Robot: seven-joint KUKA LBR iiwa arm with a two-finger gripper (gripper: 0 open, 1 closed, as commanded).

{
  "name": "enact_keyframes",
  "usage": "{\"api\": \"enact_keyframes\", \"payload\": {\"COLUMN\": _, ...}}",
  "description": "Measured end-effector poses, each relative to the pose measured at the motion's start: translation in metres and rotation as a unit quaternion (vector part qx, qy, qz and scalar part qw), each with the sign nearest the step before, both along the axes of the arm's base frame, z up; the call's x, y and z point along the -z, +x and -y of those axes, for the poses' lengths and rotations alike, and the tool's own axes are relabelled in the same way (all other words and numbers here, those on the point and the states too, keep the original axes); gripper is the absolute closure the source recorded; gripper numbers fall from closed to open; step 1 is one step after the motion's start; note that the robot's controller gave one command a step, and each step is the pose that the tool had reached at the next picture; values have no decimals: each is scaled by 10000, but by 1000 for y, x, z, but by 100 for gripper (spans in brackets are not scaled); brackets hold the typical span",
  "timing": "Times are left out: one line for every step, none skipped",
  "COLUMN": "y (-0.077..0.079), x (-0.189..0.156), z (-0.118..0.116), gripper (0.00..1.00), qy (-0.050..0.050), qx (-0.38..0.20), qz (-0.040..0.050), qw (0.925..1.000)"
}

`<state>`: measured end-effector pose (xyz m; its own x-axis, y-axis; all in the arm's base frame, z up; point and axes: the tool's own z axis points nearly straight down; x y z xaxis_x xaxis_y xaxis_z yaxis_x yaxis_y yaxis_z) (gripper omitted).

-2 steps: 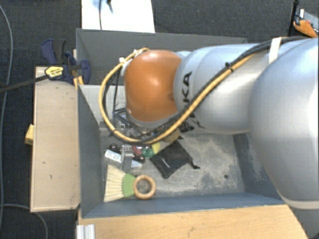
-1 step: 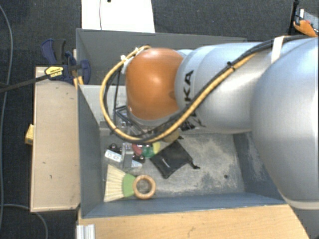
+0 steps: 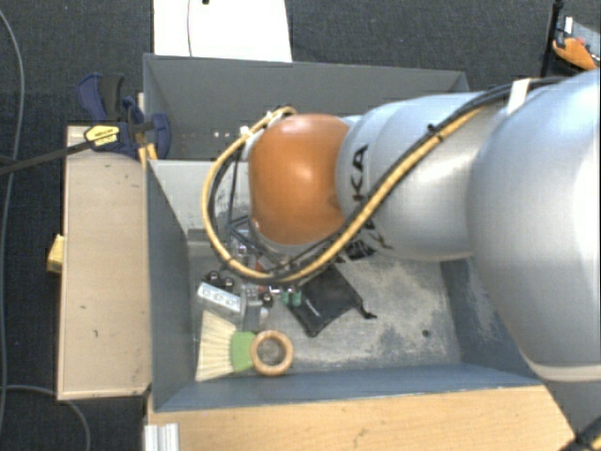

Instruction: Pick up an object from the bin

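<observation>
My gripper (image 3: 252,263) hangs low over the bin's front left part, mostly hidden under the arm's orange cover. Just beneath it lie a small silver block (image 3: 218,297) and a little green piece (image 3: 293,298). A flat black object (image 3: 326,303) rests on the bin floor to the gripper's right. Nearer the front wall lie a brush with pale bristles and a green handle (image 3: 219,351) and, touching it, a tan tape roll (image 3: 272,352).
Some small dark bits (image 3: 222,278) sit against the left wall beside the gripper. The arm covers the bin's back and right side. Bare speckled floor shows at the front right.
</observation>
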<state>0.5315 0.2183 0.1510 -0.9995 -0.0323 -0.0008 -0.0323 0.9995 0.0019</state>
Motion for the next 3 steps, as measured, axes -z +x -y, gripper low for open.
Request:
{"api": "enact_keyframes", "payload": {"y": -9, "x": 24, "z": 5, "gripper": 0, "qy": -1, "qx": 185, "qz": 4, "qw": 9998}}
{"api": "enact_keyframes", "payload": {"y": -5, "x": 37, "z": -2, "gripper": 0, "qy": 7, "qx": 592, "qz": 11, "qw": 9982}}
{"api": "enact_keyframes", "payload": {"y": 10, "x": 51, "z": -5, "gripper": 0, "qy": 9, "qx": 55, "qz": 25, "qw": 10000}}
